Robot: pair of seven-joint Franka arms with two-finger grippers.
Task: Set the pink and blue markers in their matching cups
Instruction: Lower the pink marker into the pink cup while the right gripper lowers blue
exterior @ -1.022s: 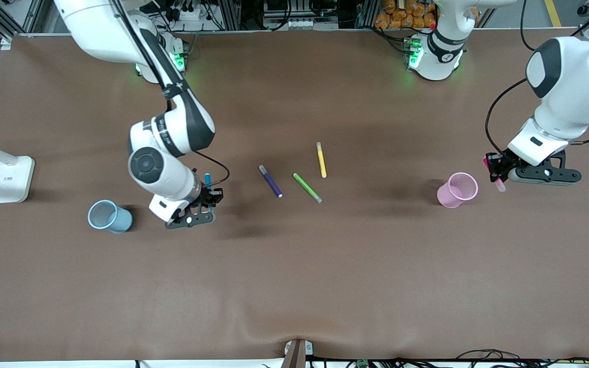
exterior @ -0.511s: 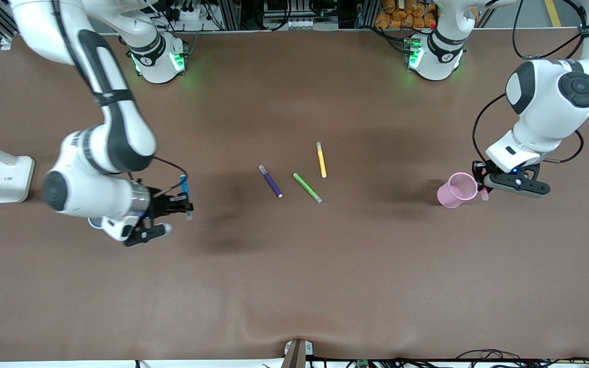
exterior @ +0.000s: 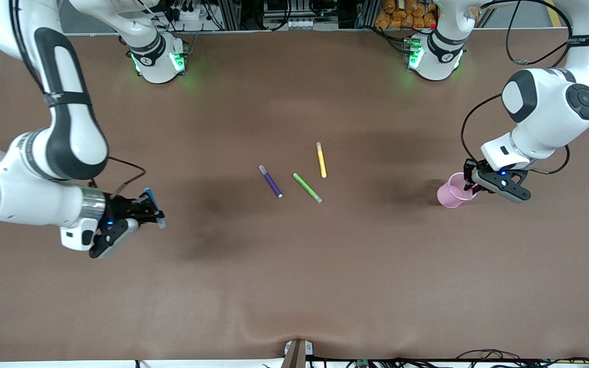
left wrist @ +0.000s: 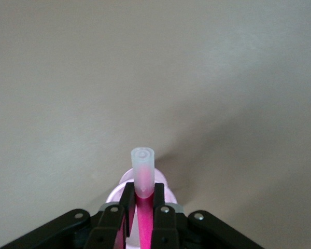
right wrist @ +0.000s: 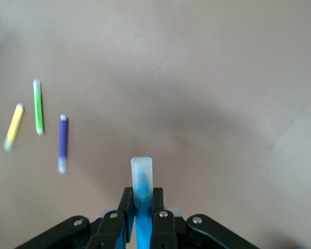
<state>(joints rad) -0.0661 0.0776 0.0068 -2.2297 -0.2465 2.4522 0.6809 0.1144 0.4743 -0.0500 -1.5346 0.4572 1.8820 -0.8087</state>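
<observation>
My left gripper (exterior: 471, 180) is shut on the pink marker (left wrist: 143, 179) and holds it over the rim of the pale pink cup (exterior: 451, 194). In the left wrist view the cup (left wrist: 166, 191) shows just under the fingers of the left gripper (left wrist: 143, 188). My right gripper (exterior: 145, 208) is shut on the blue marker (exterior: 154, 201) and holds it over the table toward the right arm's end. In the right wrist view the blue marker (right wrist: 142, 181) stands between the right gripper's (right wrist: 141, 193) fingers. The pale blue cup is hidden under the right arm in the front view.
A dark purple marker (exterior: 270, 181), a green marker (exterior: 307, 187) and a yellow marker (exterior: 321, 159) lie side by side at the table's middle. They also show in the right wrist view: purple (right wrist: 62, 142), green (right wrist: 38, 106), yellow (right wrist: 14, 126).
The right arm swung toward its end of the table with the blue marker and now covers the blue cup. The left gripper moved with the pink marker from beside the pink cup to over its rim.
</observation>
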